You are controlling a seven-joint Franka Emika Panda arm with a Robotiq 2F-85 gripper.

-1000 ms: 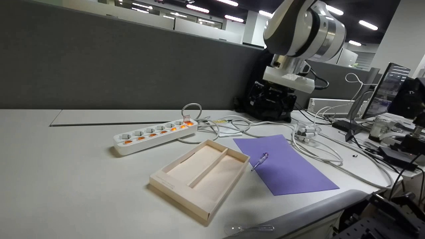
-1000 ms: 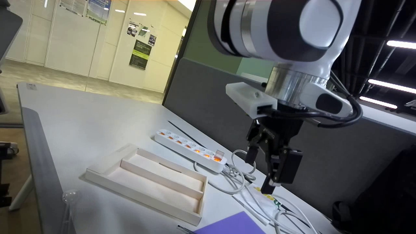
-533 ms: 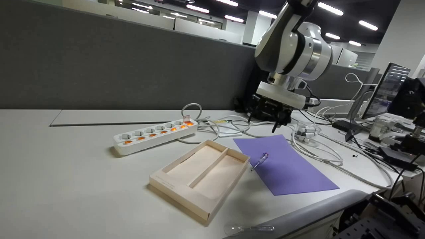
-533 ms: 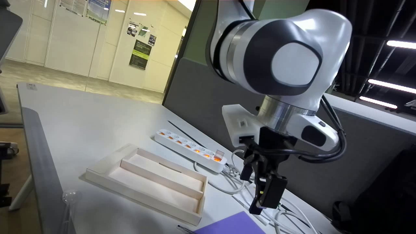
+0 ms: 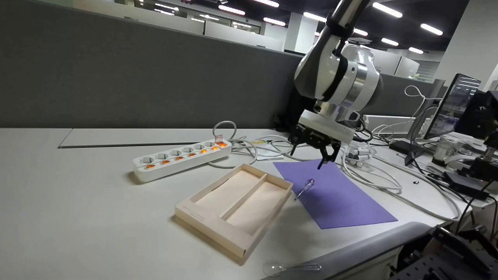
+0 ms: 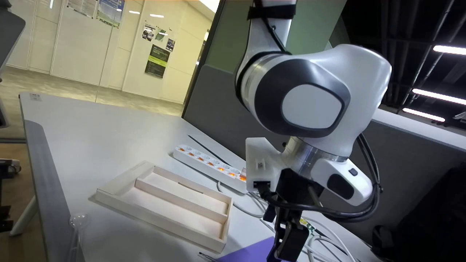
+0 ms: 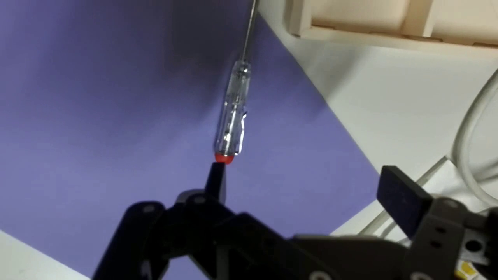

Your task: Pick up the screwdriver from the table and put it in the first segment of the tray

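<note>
The screwdriver (image 5: 304, 189) has a clear handle, a red end cap and a thin metal shaft. It lies on the purple sheet, its tip past the sheet's edge toward the tray. An exterior view shows only its shaft end (image 6: 207, 256); the wrist view shows its handle (image 7: 233, 109). The cream tray (image 5: 216, 224), with two long compartments, both without contents, stands beside it on the light table (image 5: 97, 217). My gripper (image 5: 306, 160) is open, with nothing between its fingers, above the sheet's far end. In the wrist view, one fingertip overlaps the red cap.
The purple sheet (image 5: 350, 202) lies under the screwdriver. A white power strip (image 5: 186, 167) is behind the tray, with loose white cables (image 5: 393, 186) around the sheet. A clear spoon-like object (image 5: 293, 268) lies near the front edge. A grey partition (image 5: 155, 77) stands at the back.
The arm has come down, bringing the open gripper almost straight down over the far end of the purple sheet. The screwdriver and tray have not moved.
</note>
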